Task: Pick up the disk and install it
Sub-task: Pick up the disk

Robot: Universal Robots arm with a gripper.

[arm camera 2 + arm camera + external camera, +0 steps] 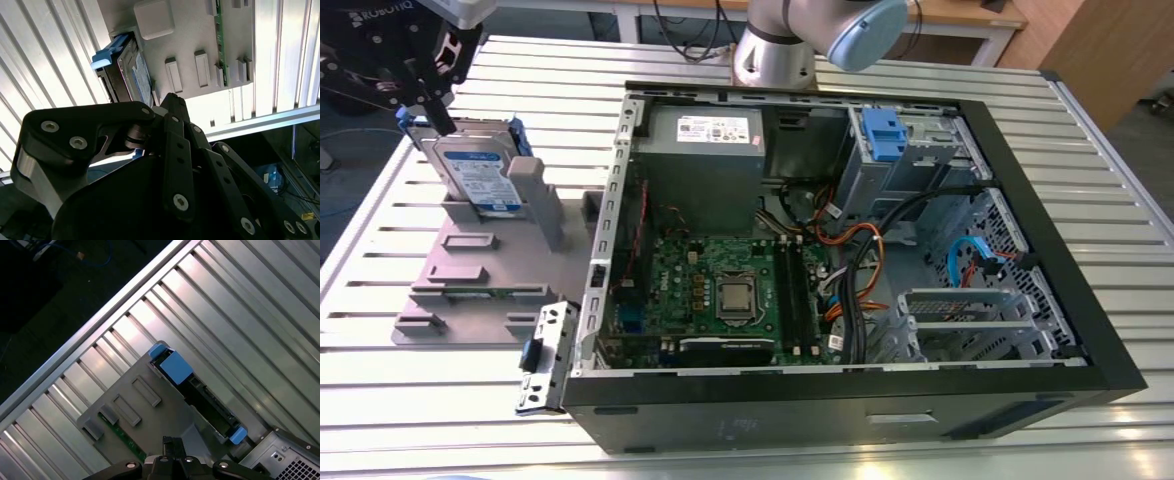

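The disk [478,175] stands on edge in a slot of the grey fixture plate [467,270], at the exterior view's left. It is silver-grey with a white-and-blue label and blue rails. My black gripper [443,122] hangs just above the disk's top edge, shut and holding nothing. In the second wrist view the disk [134,70] lies just beyond the gripper [169,99], whose fingers meet in a point. The first wrist view looks down on the disk's [200,390] dark top edge and blue rail ends, with the gripper [172,442] apart from it.
An open computer case [854,385] covers the middle and right of the slatted metal table [1121,190]. A drive cage with a blue clip [881,135] sits at the case's far corner. A small metal bracket [540,355] leans against the case's left side. A green memory stick [467,293] lies on the fixture.
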